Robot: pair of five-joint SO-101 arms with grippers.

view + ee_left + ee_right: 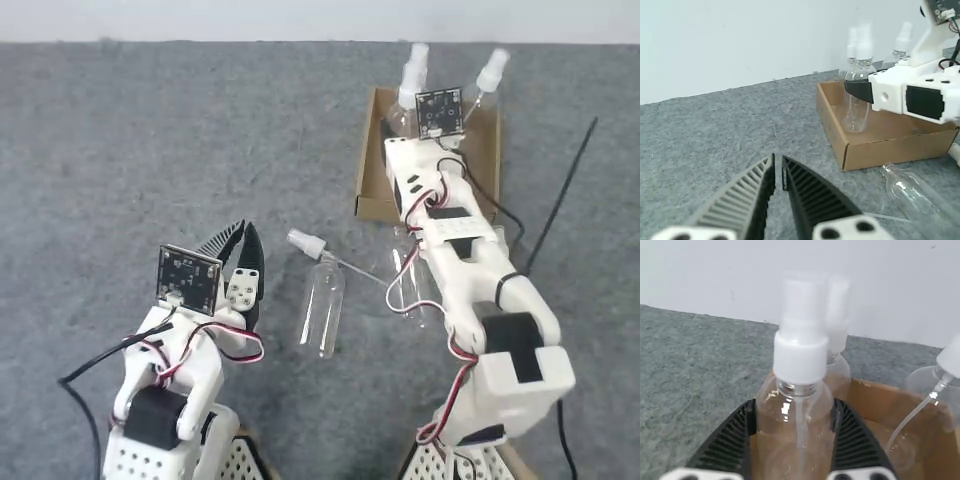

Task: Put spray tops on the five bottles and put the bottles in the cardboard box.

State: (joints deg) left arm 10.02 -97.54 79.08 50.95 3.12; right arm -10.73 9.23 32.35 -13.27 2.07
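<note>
We see the held bottle (799, 390) as clear plastic with a white spray top, its thin dip tube showing through the wall. The right pincer (794, 412) is grasping it at the shoulder, one black finger on each side. The bottle stands upright inside the cardboard box (372, 170) at the upper right of the high view. We cannot tell whether its base touches the box floor.

The right wrist view gives us that grip close up, while in the high view the arm's camera board covers it. There a second bottle (412, 75) and a third bottle (490, 75), both capped, stand at the box's far edge. The left wrist view shows the box from the side, with low brown walls and an open top.

The left pincer (778, 175) is clenched almost tip to tip on nothing, over the grey counter (120, 150) at the lower left of the high view. At the centre of that view a lying bottle (320, 305) rests on its side on the counter. A loose-looking top (305, 242) sits at its neck, and we cannot tell whether it is seated.
</note>
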